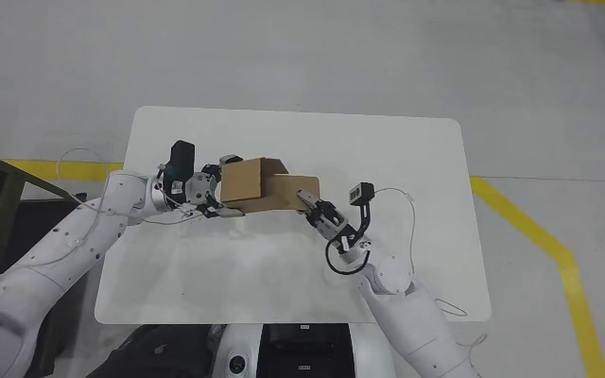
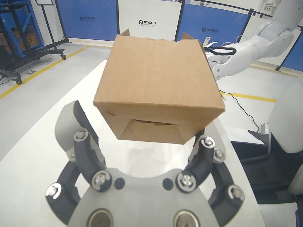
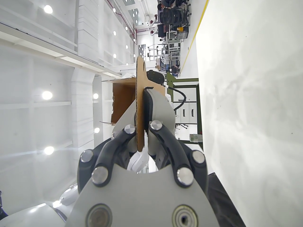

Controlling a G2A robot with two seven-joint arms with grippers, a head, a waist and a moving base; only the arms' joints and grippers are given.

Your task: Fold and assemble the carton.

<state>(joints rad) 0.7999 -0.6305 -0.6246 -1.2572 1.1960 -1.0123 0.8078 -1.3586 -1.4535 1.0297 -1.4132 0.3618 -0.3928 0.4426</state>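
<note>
Starting left: left tool (image 2: 139, 128) spread wide, parked just at the closed end of the carton (image 1: 255, 182), probably to brace it. Hangs clear of the surface (image 1: 397, 151) in the middle, leaving flaps free to fold. Over right: right tool (image 3: 141, 95) clamped on one flap (image 3: 140, 72), carrying the lot.

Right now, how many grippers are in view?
2. Left gripper: open, by the closed end of the carton. Right gripper: shut on a flap at the opposite end.

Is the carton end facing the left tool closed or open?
Closed: that end of the carton shows flaps folded flat, tab tucked in its slot.
</note>
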